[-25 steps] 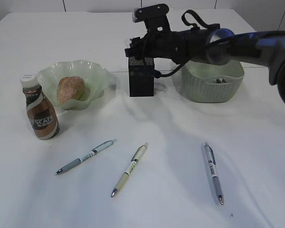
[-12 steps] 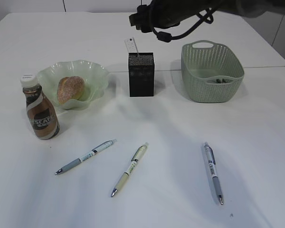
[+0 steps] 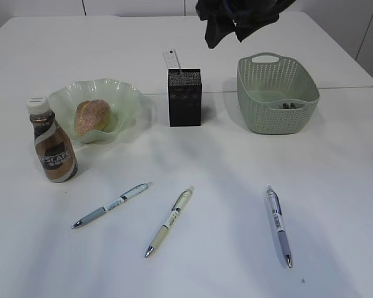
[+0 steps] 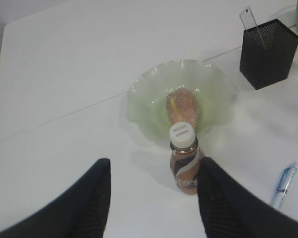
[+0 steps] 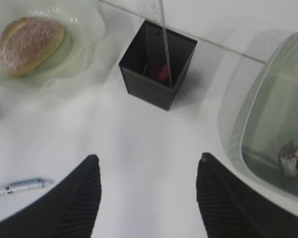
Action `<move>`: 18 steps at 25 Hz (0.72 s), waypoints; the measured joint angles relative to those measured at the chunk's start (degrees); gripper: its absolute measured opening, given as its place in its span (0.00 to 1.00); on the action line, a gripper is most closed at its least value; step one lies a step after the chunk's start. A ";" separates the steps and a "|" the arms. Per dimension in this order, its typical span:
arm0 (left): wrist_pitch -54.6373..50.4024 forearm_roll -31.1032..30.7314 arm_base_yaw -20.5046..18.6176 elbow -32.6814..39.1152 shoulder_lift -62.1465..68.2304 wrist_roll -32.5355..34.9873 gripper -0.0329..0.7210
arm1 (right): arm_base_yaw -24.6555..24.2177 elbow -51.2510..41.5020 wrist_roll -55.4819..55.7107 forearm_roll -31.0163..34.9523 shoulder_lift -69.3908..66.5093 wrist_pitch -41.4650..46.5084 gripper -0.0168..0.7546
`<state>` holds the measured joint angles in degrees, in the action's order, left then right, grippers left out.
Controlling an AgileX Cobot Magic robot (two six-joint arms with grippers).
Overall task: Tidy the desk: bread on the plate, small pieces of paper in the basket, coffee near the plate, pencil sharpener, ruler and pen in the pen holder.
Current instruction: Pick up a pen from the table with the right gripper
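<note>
Black pen holder [image 3: 184,97] at desk [image 3: 236,248] centre with ruler [image 3: 173,61] inside, bread [image 3: 91,117] on plate [image 3: 121,99] to its left, coffee [image 3: 53,149] beside plate, basket [image 3: 277,93] to its right, three pens [image 3: 170,221] in front, my left end effector [image 4: 154,198] and right end effector [image 5: 148,198] both released, empty.

- White counter [image 3: 336,186], matte, with a seam line running across the middle.
- Pale wall panels [image 3: 130,6] behind, split by thin dark joints.
- Soft, even overhead light; faint shadows.
</note>
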<state>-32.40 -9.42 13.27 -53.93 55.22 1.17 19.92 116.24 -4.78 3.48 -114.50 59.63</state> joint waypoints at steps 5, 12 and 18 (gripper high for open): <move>-3.27 0.58 0.00 0.00 0.00 0.00 0.57 | 0.00 0.00 0.54 0.00 1.31 10.38 0.64; -6.75 1.80 0.00 0.00 0.00 0.00 0.57 | 0.00 0.00 5.36 1.39 1.84 11.82 0.64; -10.41 3.08 0.00 -1.86 0.00 0.00 0.57 | 0.00 0.00 6.83 1.96 2.07 11.91 0.64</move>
<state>-42.82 -6.34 13.27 -55.78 55.22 1.17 19.92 116.24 2.05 5.45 -112.43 71.54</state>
